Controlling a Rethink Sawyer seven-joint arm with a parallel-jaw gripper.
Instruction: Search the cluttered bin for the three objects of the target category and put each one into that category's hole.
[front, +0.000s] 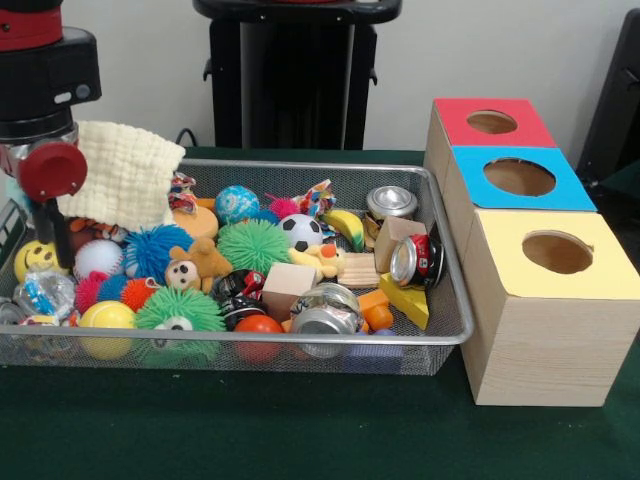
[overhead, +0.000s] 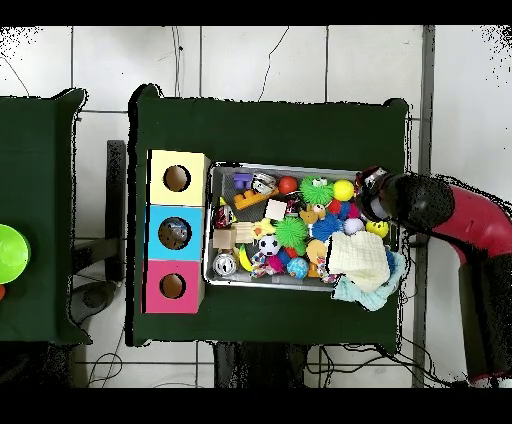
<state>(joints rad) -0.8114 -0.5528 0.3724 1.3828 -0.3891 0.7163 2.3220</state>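
Note:
A wire mesh bin (front: 445, 335) (overhead: 212, 225) holds a heap of toys. Among them are metal cans (front: 390, 203) (front: 418, 260) (front: 322, 310), a soccer ball (front: 300, 232) (overhead: 268, 245), a green spiky ball (front: 253, 245), an orange ball (front: 258, 325), a wooden block (front: 288, 283) and a yellow cheese wedge (front: 405, 298). Beside the bin stand three boxes with round holes: red (front: 490, 122) (overhead: 172, 286), blue (front: 520, 177) (overhead: 174, 233) and yellow (front: 557, 252) (overhead: 177, 178). My gripper (front: 55, 238) (overhead: 372, 195) hangs low over the bin's end farthest from the boxes, near a smiley ball (front: 35, 258). Nothing shows in its grasp.
A cream knitted cloth (front: 125, 175) (overhead: 358, 262) drapes over the bin's corner next to the gripper, with a light blue cloth (overhead: 388, 280) under it. A teddy bear (front: 195, 265), a blue spiky ball (front: 155, 250) and a banana (front: 345, 225) lie in the heap. A green bowl (overhead: 10, 255) sits on a separate table.

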